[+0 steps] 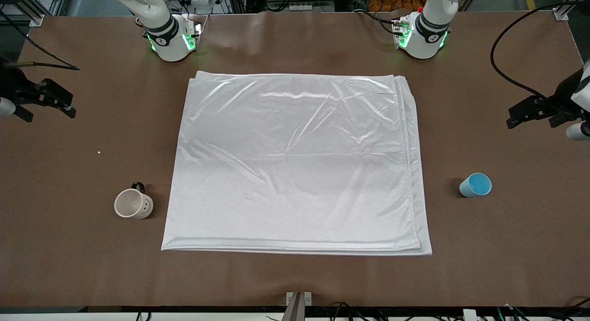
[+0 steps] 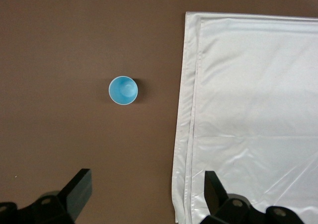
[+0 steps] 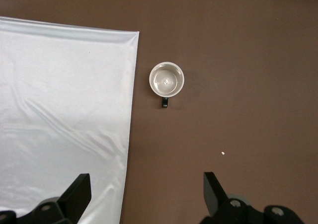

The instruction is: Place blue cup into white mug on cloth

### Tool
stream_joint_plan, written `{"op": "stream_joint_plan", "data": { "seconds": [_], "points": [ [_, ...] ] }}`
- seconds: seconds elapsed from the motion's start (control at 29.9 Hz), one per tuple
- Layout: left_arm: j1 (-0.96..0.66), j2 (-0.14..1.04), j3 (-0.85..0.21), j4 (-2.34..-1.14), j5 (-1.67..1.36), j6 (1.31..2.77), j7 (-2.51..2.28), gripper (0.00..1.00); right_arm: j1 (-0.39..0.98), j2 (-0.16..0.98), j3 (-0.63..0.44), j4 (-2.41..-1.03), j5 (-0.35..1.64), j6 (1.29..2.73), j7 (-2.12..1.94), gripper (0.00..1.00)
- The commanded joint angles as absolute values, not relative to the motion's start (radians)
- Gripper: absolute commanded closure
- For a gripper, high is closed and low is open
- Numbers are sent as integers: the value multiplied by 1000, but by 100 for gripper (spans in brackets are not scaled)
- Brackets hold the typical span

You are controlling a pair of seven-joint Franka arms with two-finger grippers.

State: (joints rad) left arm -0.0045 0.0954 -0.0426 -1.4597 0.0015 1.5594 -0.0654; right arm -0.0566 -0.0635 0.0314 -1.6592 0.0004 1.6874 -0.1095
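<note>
nothing was on the large shiny white folded cloth (image 1: 295, 164) yet. the small handleless light-blue tapered cup (image 1: 475, 185) stood upright on the brown surface (image 1: 507, 247) toward the left arm's end; the off-white ceramic mug with the black handle (image 1: 133, 204) stood just beside the cloth at the right arm's end. we judged the mug should go onto the cloth first: come straight down, grip the rim clear of the handle. left hand (image 2: 144, 196) and right hand (image 3: 146, 196) hung open above the surface, holding nothing. the front view cut off both hands, and the mug's side dots were hard to make out.
</note>
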Motion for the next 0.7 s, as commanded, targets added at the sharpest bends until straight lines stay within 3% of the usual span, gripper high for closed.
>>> {"op": "stream_joint_plan", "data": {
  "seconds": [0.0, 0.67],
  "points": [
    [-8, 75, -40, -1473, 3, 1549, -64, 0, -75, -46, 49, -1632, -3, 1678, -97, 0],
    [-2, 117, -38, -1474, 9, 1551, -67, 0, -81, -43, 52, -1634, -3, 1677, -95, 0]
  ]
}}
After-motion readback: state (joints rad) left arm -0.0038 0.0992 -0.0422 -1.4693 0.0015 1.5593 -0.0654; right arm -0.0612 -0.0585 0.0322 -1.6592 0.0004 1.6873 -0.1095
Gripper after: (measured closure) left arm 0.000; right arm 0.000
